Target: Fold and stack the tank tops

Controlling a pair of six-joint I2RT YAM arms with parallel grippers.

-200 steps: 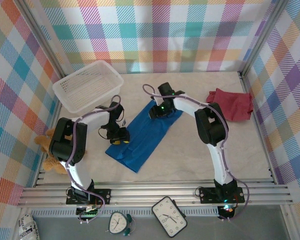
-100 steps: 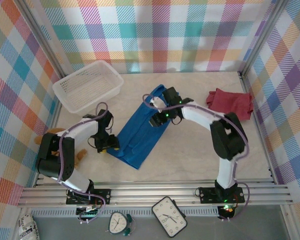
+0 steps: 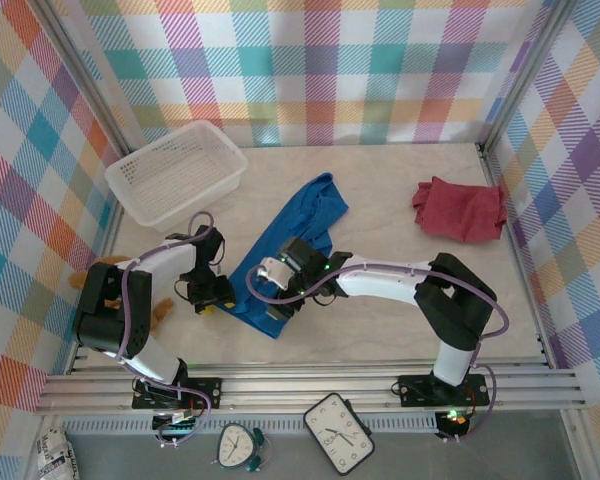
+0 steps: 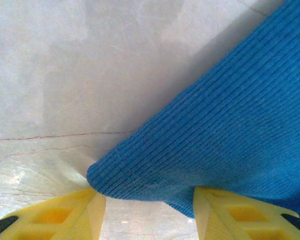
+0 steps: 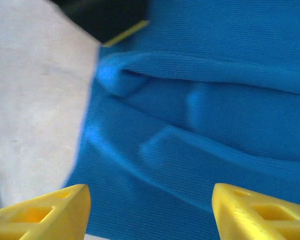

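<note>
left gripper (image 4: 146, 210) wide, blue tank top (image 4: 230, 115) corner between | right gripper (image 5: 149, 210) wide (seemingly above it)

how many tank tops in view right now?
2 that can be told apart: a blue top mid-table between the arms, and a red heap at the far right. The heap is crumpled and may hide another.

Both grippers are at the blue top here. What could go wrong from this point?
1. The left gripper stands open around just a corner of the blue tank top; closing may catch too little cloth and slip.
2. Under the open right gripper the cloth is ridged, so a fold could lock in wrinkles.
3. In the top view both grippers sit close together and might bump.
</note>
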